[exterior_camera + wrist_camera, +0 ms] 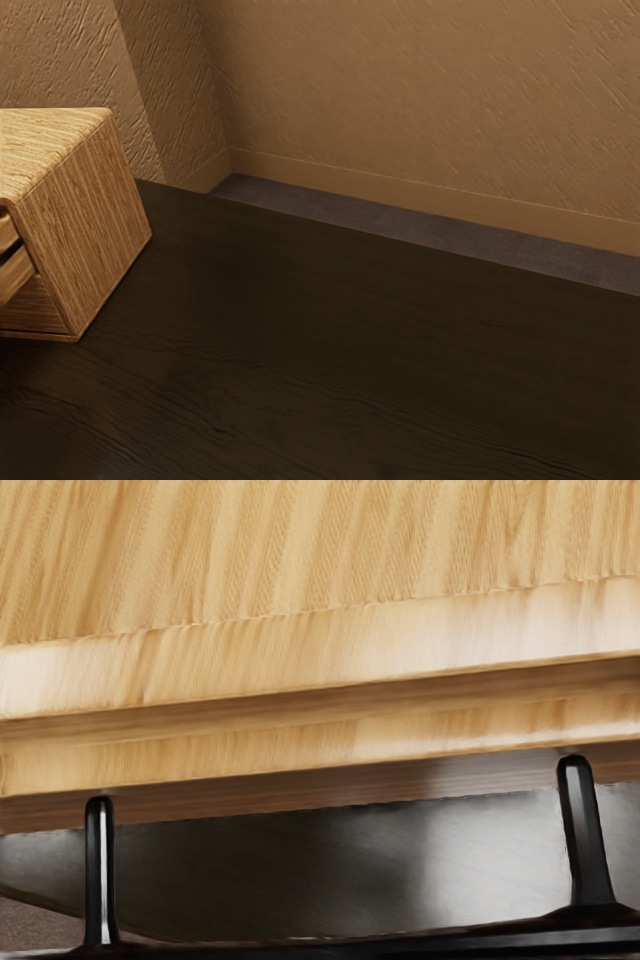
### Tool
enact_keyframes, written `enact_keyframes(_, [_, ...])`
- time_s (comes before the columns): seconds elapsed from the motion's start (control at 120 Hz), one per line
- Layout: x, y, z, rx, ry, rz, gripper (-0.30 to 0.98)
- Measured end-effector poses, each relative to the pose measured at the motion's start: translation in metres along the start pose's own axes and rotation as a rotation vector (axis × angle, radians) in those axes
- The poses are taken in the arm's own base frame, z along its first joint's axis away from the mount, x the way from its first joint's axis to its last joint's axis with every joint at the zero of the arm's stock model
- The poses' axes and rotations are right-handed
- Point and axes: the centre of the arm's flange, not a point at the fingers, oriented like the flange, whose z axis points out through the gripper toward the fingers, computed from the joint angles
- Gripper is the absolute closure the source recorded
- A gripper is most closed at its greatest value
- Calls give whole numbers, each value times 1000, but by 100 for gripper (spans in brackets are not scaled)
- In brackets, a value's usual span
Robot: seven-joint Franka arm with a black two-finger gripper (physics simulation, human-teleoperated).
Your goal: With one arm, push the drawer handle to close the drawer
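At the exterior view's left edge stands the light wooden cabinet [85,220], partly cut off by the frame. A wooden drawer part [14,276] juts from its front toward the exterior view's left; how far it stands out I cannot tell. In the wrist view, my hand's camera looks closely at the cabinet's top [300,550] and front edge. Beyond that edge is a black handle [98,875] with two posts joined by a long bar. Whether my gripper touches the handle is hidden.
The dark tabletop [350,350] spreads from the cabinet toward the exterior view's right. Behind it are a strip of grey floor [400,225] and textured tan walls [420,90]. A grey, shiny surface [300,870] shows between the handle's posts.
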Motion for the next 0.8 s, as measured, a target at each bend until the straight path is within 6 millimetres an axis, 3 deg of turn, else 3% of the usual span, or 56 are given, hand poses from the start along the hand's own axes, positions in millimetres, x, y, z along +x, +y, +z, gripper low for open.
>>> enact_keyframes(0.8, [54,-12,7,-11,-13,-5,79])
